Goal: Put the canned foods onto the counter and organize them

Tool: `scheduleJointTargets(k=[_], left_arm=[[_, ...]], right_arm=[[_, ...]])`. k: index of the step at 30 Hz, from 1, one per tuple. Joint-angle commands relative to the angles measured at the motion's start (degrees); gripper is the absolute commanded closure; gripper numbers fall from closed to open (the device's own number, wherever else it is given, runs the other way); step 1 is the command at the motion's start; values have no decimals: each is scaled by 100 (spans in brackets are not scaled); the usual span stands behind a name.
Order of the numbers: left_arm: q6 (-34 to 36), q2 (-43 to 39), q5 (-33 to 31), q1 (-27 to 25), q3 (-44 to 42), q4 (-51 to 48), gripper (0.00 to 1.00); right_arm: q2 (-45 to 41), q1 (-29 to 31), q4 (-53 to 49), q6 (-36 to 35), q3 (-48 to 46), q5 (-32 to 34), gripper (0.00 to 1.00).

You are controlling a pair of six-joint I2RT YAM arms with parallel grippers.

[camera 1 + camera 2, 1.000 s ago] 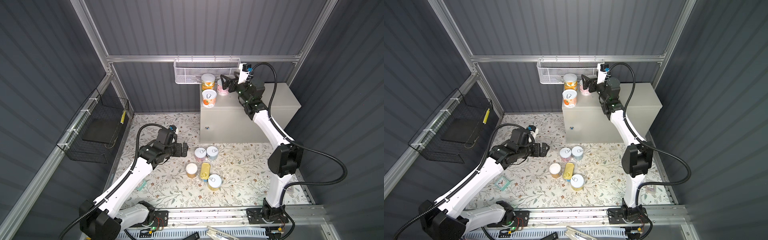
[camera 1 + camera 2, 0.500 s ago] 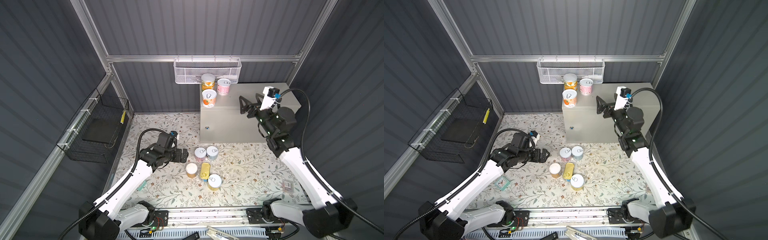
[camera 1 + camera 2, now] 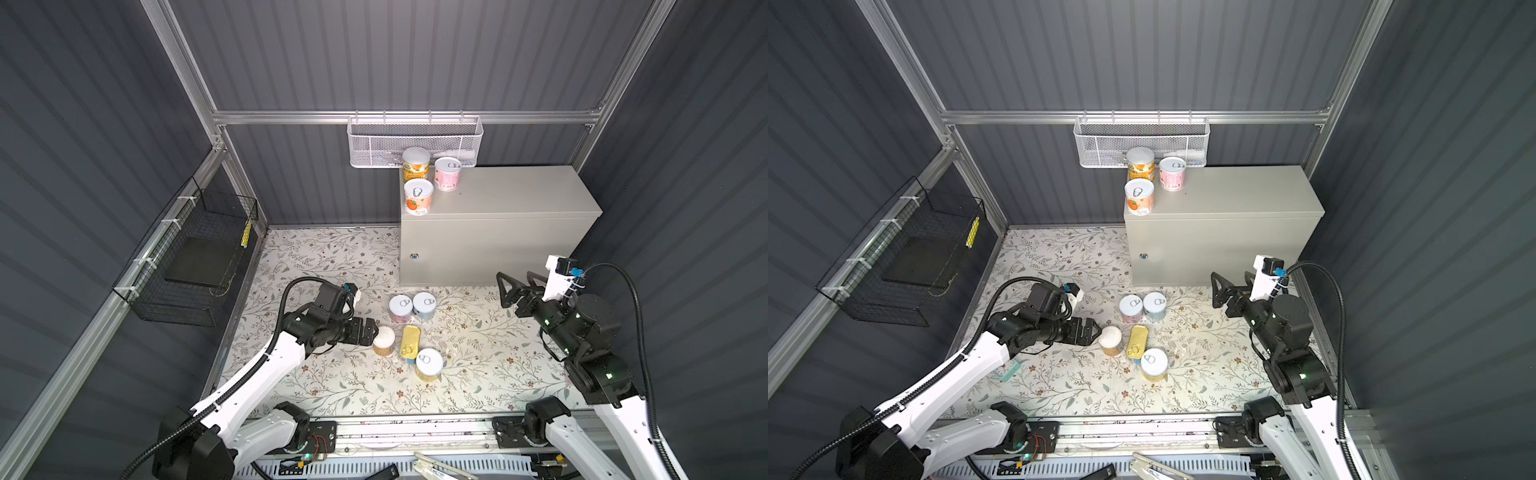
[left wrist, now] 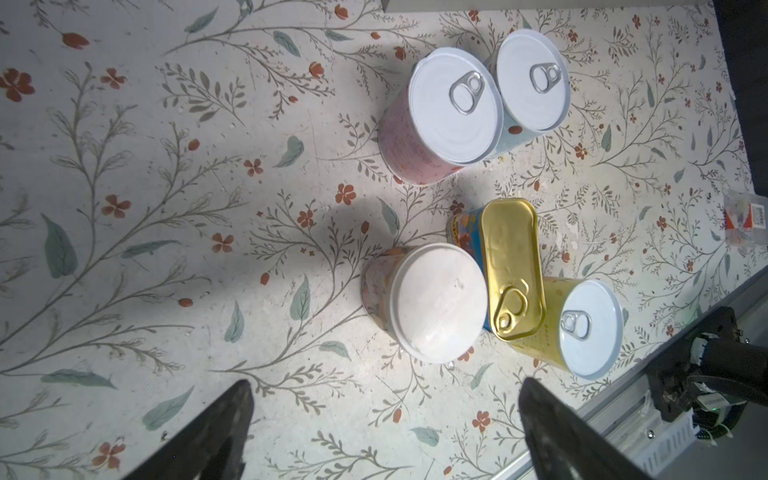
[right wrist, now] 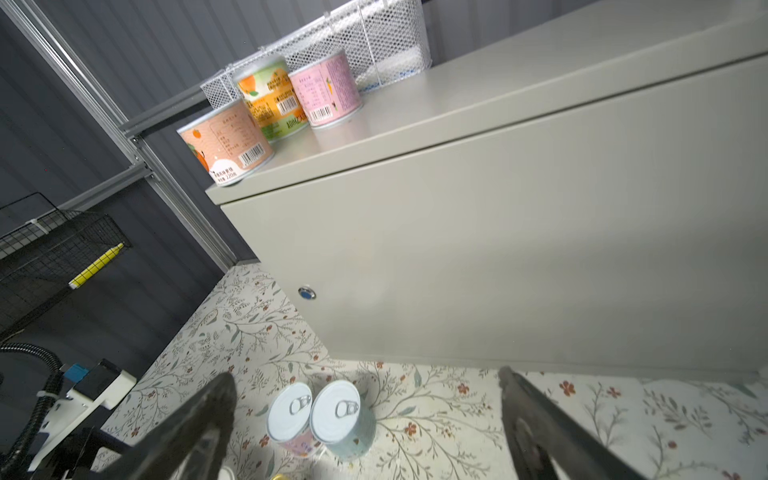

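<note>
Since both tools stand wide and empty, no tin is in hand: left gripper [image 3: 370,330] sits low, just beside the white-lidded, orange-labelled cylindrical tin [image 3: 383,337] on the floral floor mat [image 3: 324,257]; right gripper [image 3: 515,286] hangs near the front of the beige-grey metal cabinet counter [image 3: 519,195]. Three cylindrical tins [image 3: 418,195] stand at the counter's left end; five sit clustered on the mat. Judgement: rigid walls, some heft if full, glossy label likely slippery. Grip across the side wall at mid-height, minding the flat gold-topped blue oblong tin [image 3: 410,340] just beside it.
</note>
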Motion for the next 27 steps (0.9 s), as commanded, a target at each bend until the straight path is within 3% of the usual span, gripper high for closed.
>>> scheduleJointTargets(k=[1, 10, 21, 27], left_arm=[[-220, 9, 258, -128, -149, 169, 0], [-156, 386, 118, -312, -185, 376, 0], [59, 1072, 400, -400, -100, 1031, 6], [297, 1626, 188, -487, 305, 825, 7]], right_arm=[[-12, -22, -859, 136, -44, -200, 1], [537, 73, -734, 198, -357, -802, 1], [670, 253, -320, 265, -674, -736, 1], [445, 600, -850, 395, -644, -616, 1]])
